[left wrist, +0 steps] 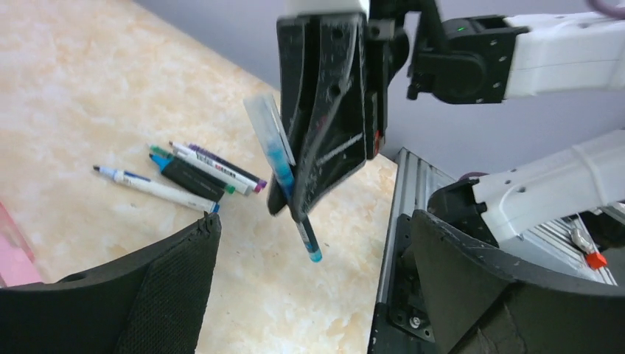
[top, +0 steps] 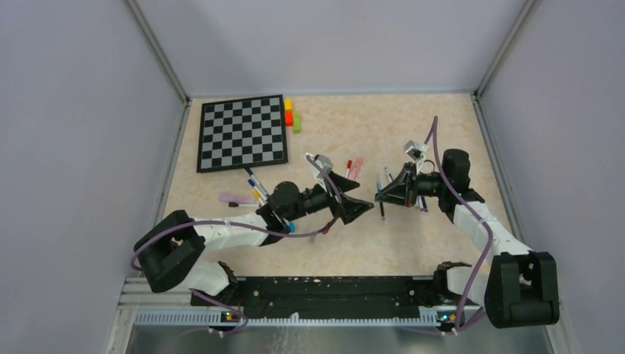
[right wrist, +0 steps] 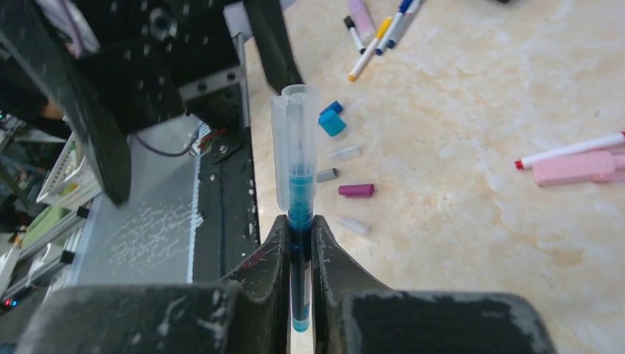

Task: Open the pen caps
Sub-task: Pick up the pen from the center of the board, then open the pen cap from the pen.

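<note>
My right gripper (right wrist: 298, 223) is shut on a pen (right wrist: 298, 273) with a dark teal barrel. The pen's clear cap (right wrist: 293, 140) is still on and sticks out past the fingertips. In the left wrist view the same pen (left wrist: 282, 164) hangs tilted in the right gripper's black fingers, teal end down, above the table. My left gripper (left wrist: 315, 221) is open wide just in front of it, holding nothing. From above, the left gripper (top: 355, 209) and the right gripper (top: 383, 195) face each other at mid-table. Loose pen caps lie on the table: blue (right wrist: 332, 120), grey (right wrist: 326, 175), magenta (right wrist: 356, 190).
A chessboard (top: 242, 133) with coloured blocks (top: 292, 115) beside it lies at the back left. Pens (left wrist: 188, 171) lie by the left arm (top: 255, 189), at mid-table (top: 354, 168) and near the right arm. A pink highlighter (right wrist: 578, 168) lies beside a red-tipped pen (right wrist: 567, 150). A black rail (top: 317, 289) runs along the near edge.
</note>
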